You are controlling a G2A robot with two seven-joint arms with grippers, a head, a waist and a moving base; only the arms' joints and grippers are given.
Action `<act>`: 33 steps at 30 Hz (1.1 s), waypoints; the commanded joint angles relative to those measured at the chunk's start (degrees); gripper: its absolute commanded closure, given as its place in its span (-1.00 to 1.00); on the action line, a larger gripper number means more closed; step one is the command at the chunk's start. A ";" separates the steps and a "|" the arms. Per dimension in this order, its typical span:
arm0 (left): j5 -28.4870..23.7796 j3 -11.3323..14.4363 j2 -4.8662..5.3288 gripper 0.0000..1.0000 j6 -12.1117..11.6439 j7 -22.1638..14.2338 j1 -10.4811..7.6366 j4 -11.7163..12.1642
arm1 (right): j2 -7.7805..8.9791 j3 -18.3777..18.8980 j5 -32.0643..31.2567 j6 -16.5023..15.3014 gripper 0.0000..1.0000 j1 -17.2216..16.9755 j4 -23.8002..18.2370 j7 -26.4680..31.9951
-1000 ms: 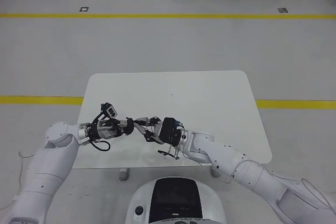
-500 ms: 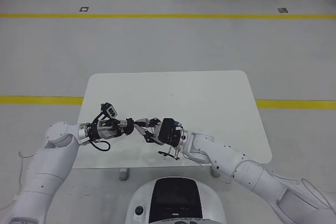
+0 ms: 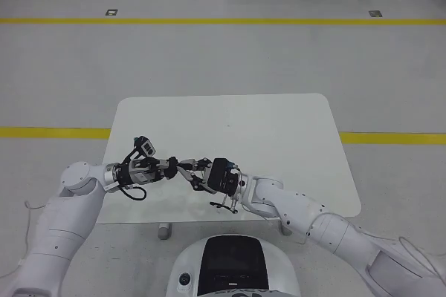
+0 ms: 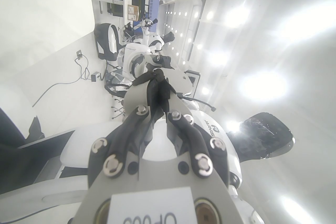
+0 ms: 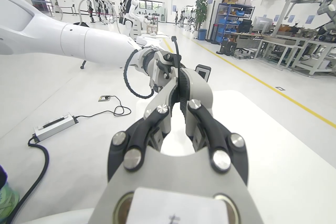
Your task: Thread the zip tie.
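Both grippers meet above the front middle of the white table [image 3: 282,134]. A thin black zip tie [image 5: 177,57] rises out of my right gripper [image 5: 180,96], which is shut on its strap, and the tie's small head stands at the upper end. Just behind it is my left gripper [image 5: 164,68], touching the same tie. In the left wrist view, my left gripper [image 4: 157,86] is shut on the zip tie [image 4: 153,89], whose black strap sticks out to the right past the fingertips. From above, the left gripper [image 3: 180,169] and right gripper [image 3: 198,174] are tip to tip.
The table [image 5: 262,143] is bare around and beyond the grippers, with free room toward its far and right sides. Its front edge lies just below the two wrists in the top view.
My right wrist has shifted slightly left, closing in on the left gripper. The left arm has stayed put.
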 commanded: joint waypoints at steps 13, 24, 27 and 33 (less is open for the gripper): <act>0.00 0.00 0.00 1.00 0.00 0.00 0.00 0.00 | -0.14 1.34 -1.24 0.00 1.00 -1.45 0.28 0.84; 0.00 0.00 0.00 1.00 0.00 0.00 0.00 0.00 | -0.38 2.94 -1.77 0.00 0.86 -3.07 -0.48 0.41; 0.00 0.00 0.00 1.00 0.00 0.00 0.00 0.00 | -0.23 3.41 -2.01 0.00 -1.00 -3.67 -0.85 0.21; 0.00 0.00 0.00 1.00 0.00 0.00 0.00 0.00 | 0.55 5.27 -3.59 0.00 -1.00 -5.15 -2.05 -0.38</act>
